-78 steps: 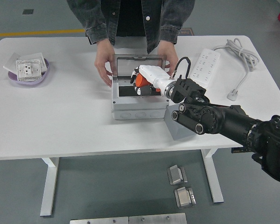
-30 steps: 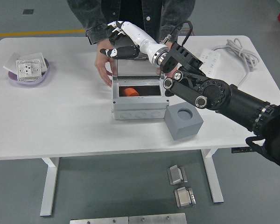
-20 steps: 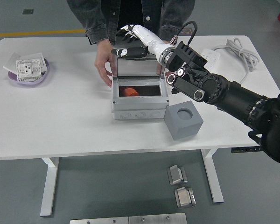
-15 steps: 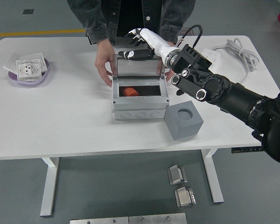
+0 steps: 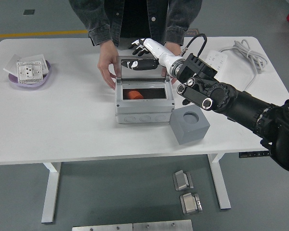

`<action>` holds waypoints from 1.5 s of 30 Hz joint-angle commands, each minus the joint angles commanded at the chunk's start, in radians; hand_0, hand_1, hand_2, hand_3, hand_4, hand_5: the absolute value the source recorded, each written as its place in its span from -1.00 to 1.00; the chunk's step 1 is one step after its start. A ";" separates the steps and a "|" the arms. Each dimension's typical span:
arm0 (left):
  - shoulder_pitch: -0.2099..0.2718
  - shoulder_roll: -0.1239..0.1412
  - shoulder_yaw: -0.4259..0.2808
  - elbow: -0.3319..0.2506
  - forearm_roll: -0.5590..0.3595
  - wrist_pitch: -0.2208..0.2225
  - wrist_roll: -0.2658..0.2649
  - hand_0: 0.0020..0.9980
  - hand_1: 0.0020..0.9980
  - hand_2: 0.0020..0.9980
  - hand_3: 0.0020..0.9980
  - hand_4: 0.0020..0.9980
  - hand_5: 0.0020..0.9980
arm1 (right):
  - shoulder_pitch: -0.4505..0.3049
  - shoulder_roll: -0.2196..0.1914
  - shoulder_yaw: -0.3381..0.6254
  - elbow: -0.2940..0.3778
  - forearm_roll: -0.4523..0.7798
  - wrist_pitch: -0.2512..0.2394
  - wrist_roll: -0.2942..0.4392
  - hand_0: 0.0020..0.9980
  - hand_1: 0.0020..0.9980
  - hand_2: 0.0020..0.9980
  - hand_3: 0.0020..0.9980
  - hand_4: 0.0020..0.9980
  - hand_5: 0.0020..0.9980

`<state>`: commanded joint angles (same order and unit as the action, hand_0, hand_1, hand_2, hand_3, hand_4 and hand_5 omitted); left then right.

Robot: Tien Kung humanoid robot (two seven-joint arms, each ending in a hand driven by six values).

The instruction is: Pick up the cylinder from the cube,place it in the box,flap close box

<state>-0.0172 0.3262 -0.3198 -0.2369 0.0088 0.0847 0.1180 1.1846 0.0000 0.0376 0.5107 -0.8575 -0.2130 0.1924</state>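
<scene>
The right hand (image 5: 143, 54) has left the interior of the box (image 5: 143, 102), swung up and over to the far side, and now sits at the top edge of the raised lid (image 5: 140, 71), fingers spread and holding nothing; contact with the lid cannot be confirmed from this view. The orange cylinder (image 5: 131, 95) lies released in the left part of the box, and the grey cube (image 5: 190, 124), just right of the box, shows an empty socket, so placement appears complete and only closing the flap remains. A person's hands (image 5: 106, 67) hold the box at its far corners.
</scene>
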 joint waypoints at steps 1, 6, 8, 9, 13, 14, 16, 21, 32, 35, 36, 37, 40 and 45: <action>0.001 -0.001 -0.002 0.000 0.002 0.000 0.000 0.35 0.35 0.27 0.37 0.35 -0.67 | -0.004 0.000 0.005 0.008 -0.011 0.000 0.000 0.65 0.44 0.43 0.52 0.81 0.07; 0.007 -0.001 -0.013 0.000 0.006 0.000 -0.001 0.35 0.35 0.27 0.37 0.35 -0.67 | -0.025 -0.002 0.042 0.066 -0.091 0.003 -0.005 0.65 0.45 0.43 0.51 0.83 0.09; 0.009 -0.002 -0.016 0.000 0.007 0.001 -0.001 0.35 0.35 0.27 0.37 0.35 -0.67 | -0.036 -0.011 0.063 0.098 -0.127 0.003 -0.011 0.65 0.45 0.43 0.51 0.83 0.09; 0.011 -0.002 -0.018 0.000 0.008 0.001 -0.002 0.35 0.35 0.27 0.37 0.35 -0.67 | -0.041 -0.018 0.072 0.114 -0.143 0.003 -0.014 0.65 0.45 0.43 0.51 0.83 0.09; 0.016 -0.004 -0.025 0.000 0.010 0.001 -0.002 0.35 0.35 0.27 0.37 0.35 -0.67 | -0.071 -0.056 0.110 0.194 -0.210 0.006 -0.028 0.66 0.44 0.43 0.51 0.84 0.12; 0.016 -0.005 -0.026 0.000 0.010 0.001 -0.003 0.35 0.35 0.27 0.37 0.35 -0.67 | -0.076 -0.062 0.114 0.208 -0.220 0.007 -0.030 0.66 0.44 0.43 0.51 0.84 0.12; 0.019 -0.005 -0.029 0.000 0.011 0.001 -0.003 0.35 0.35 0.27 0.37 0.35 -0.67 | -0.092 -0.079 0.121 0.246 -0.247 0.009 -0.037 0.66 0.44 0.43 0.51 0.84 0.12; 0.022 -0.006 -0.038 -0.001 0.017 0.001 -0.004 0.35 0.35 0.26 0.37 0.34 -0.68 | -0.124 -0.105 0.130 0.301 -0.280 0.014 -0.046 0.66 0.43 0.43 0.51 0.84 0.13; 0.027 -0.010 -0.047 -0.001 0.022 0.002 -0.005 0.35 0.35 0.26 0.36 0.34 -0.68 | -0.174 -0.154 0.177 0.373 -0.327 0.021 -0.064 0.65 0.43 0.43 0.51 0.84 0.13; 0.029 -0.011 -0.046 -0.001 0.022 0.002 -0.005 0.35 0.35 0.26 0.36 0.34 -0.68 | -0.188 -0.158 0.196 0.387 -0.336 0.024 -0.067 0.65 0.43 0.44 0.51 0.84 0.13; 0.030 -0.011 -0.046 -0.001 0.021 0.002 -0.005 0.35 0.35 0.26 0.36 0.34 -0.68 | -0.192 -0.158 0.201 0.389 -0.338 0.025 -0.068 0.65 0.43 0.44 0.51 0.84 0.13; 0.030 -0.011 -0.046 -0.001 0.021 0.002 -0.005 0.35 0.35 0.26 0.36 0.34 -0.68 | -0.197 -0.158 0.207 0.391 -0.340 0.027 -0.069 0.65 0.43 0.44 0.51 0.84 0.13; 0.031 -0.012 -0.046 -0.001 0.022 0.002 -0.005 0.35 0.35 0.26 0.36 0.34 -0.68 | -0.209 -0.155 0.230 0.391 -0.340 0.029 -0.069 0.65 0.43 0.44 0.51 0.84 0.13; 0.031 -0.014 -0.045 -0.002 0.022 0.002 -0.005 0.35 0.34 0.26 0.36 0.34 -0.68 | -0.218 -0.159 0.262 0.379 -0.342 0.034 -0.068 0.65 0.43 0.44 0.52 0.84 0.13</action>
<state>0.0137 0.3125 -0.3651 -0.2386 0.0312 0.0863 0.1130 0.9665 -0.1595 0.2994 0.8897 -1.1998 -0.1794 0.1248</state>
